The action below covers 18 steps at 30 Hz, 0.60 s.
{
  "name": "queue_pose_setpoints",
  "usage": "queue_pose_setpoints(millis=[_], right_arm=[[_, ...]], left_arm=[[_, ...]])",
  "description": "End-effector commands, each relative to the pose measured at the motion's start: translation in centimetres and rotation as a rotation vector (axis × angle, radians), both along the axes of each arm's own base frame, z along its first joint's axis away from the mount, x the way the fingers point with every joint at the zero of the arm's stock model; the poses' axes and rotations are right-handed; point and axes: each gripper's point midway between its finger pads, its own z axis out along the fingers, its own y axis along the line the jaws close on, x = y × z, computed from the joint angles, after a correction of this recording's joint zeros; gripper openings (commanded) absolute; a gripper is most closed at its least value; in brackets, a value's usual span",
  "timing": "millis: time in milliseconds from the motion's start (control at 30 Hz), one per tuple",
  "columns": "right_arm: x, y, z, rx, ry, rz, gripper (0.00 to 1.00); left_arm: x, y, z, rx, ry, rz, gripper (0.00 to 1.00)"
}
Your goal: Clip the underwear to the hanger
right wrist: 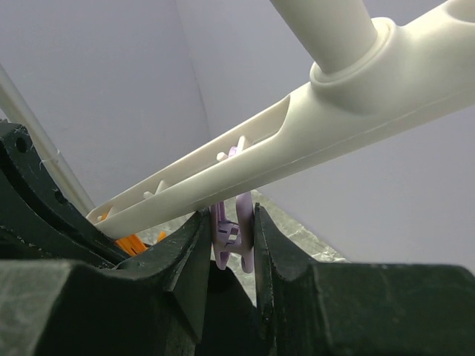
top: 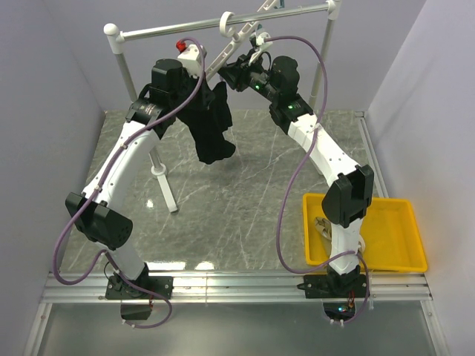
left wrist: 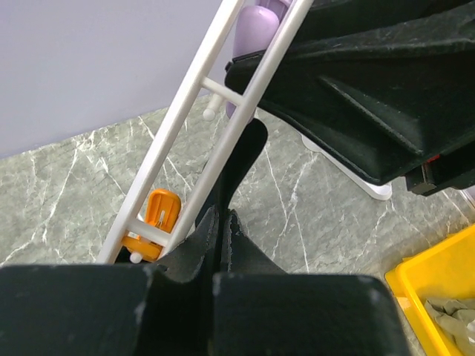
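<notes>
**Item: underwear** point(top: 214, 130). Black and limp, it hangs in the air at 12 o'clock over the counter point(top: 245, 208), just below the hanger point(top: 231, 44).
**Held by:** left gripper point(left wrist: 223, 222), closed on a fold of the fabric. Black on black makes the bite hard to judge.
**Hanger:** white and slotted, hooked on the rail point(top: 185, 28) and tilted. The orange clip point(left wrist: 161, 210) sits at its low end.
**Right gripper** point(right wrist: 234, 222): pinching the purple clip point(right wrist: 236, 241) under the hanger.
**Yellow tray** point(top: 419, 237): at 4 o'clock.
**Hazards:**
- The purple clip probably snaps shut empty if it is let go before the hem is fed in.
- A sideways tug could swing the hanger or unhook it.
- A thin hold could drop the fabric.
</notes>
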Motion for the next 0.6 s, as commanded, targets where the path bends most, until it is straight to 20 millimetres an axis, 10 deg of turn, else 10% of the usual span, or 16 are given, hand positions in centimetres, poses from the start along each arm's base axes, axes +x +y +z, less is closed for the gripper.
queue_pose_setpoints(millis=[0, 567], right_arm=[[-1.5, -0.7, 3.9, 0.056, -0.056, 0.010, 0.00], [-1.6, -0.5, 3.4, 0.048, -0.048, 0.017, 0.00]], left_arm=[[1.6, 3.0, 1.3, -0.013, -0.035, 0.128, 0.00], [1.8, 3.2, 3.0, -0.062, -0.062, 0.159, 0.00]])
